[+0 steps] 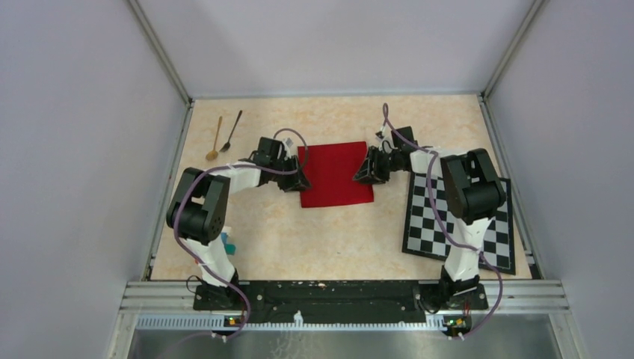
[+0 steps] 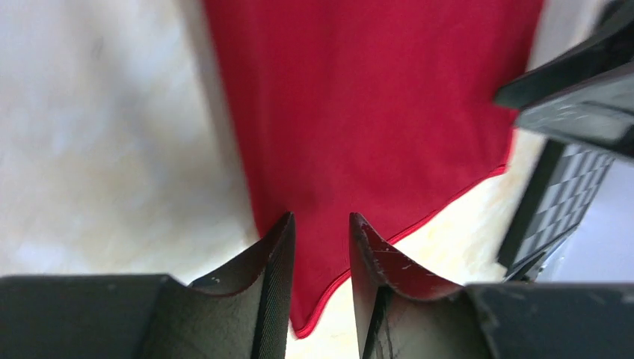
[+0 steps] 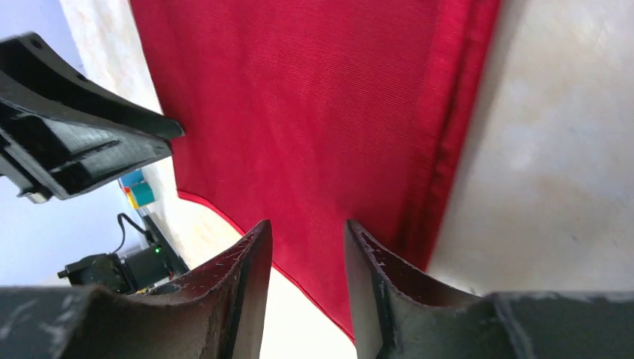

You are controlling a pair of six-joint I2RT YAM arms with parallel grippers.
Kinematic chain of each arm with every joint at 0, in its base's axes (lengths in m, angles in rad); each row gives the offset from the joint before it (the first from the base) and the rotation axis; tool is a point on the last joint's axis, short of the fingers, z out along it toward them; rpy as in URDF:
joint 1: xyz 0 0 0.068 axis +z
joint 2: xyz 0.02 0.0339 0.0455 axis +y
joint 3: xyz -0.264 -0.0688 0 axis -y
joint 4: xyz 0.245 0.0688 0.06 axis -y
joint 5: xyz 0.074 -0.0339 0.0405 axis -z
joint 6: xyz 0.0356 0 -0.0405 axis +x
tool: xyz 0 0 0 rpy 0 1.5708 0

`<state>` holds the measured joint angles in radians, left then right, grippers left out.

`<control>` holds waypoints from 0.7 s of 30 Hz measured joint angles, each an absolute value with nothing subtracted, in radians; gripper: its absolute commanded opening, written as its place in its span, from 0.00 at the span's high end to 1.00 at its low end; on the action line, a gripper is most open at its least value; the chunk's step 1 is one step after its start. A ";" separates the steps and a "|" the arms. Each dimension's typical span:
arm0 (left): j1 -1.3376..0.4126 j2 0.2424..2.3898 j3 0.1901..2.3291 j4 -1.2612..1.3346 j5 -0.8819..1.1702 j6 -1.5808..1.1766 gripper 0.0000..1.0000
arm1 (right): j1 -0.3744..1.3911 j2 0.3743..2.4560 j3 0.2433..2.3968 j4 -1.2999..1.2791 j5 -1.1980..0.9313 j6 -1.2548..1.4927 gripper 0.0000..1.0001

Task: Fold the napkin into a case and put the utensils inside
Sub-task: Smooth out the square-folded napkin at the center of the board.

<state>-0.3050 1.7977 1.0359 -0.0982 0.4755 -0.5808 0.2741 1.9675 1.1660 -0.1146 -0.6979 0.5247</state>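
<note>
The red napkin [image 1: 336,173] lies flat in the middle of the table as a rectangle; its right edge looks doubled in the right wrist view [image 3: 456,112]. My left gripper [image 1: 301,182] is at its left edge, jaws a little apart and empty over the near left corner [image 2: 321,224]. My right gripper [image 1: 361,176] is at its right edge, jaws a little apart and empty over the near right corner [image 3: 306,228]. The gold spoon [image 1: 215,138] and the black spoon [image 1: 232,131] lie side by side at the far left, apart from both grippers.
The black-and-white chequered mat [image 1: 460,224] lies at the right under the right arm. Small coloured blocks [image 1: 228,243] sit by the left arm's base. Grey walls stand on three sides of the table.
</note>
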 measured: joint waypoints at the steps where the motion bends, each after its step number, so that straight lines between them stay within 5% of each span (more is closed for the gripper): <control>1: -0.306 1.798 1.008 -0.100 0.476 -0.580 0.62 | 0.273 1.971 1.150 -0.120 -0.696 0.521 0.60; 11: -0.295 1.693 0.927 -0.152 0.471 -0.523 0.51 | 0.283 1.892 1.135 -0.249 -0.595 0.419 0.58; 21: -0.316 1.654 0.885 -0.079 0.577 -0.550 0.57 | 0.325 1.878 1.110 -0.201 -0.650 0.464 0.62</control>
<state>-0.3161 1.6539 0.8848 -0.0792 0.5774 -0.5495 0.3252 1.8778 1.1099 -0.2012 -0.6498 0.4637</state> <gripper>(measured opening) 0.435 0.386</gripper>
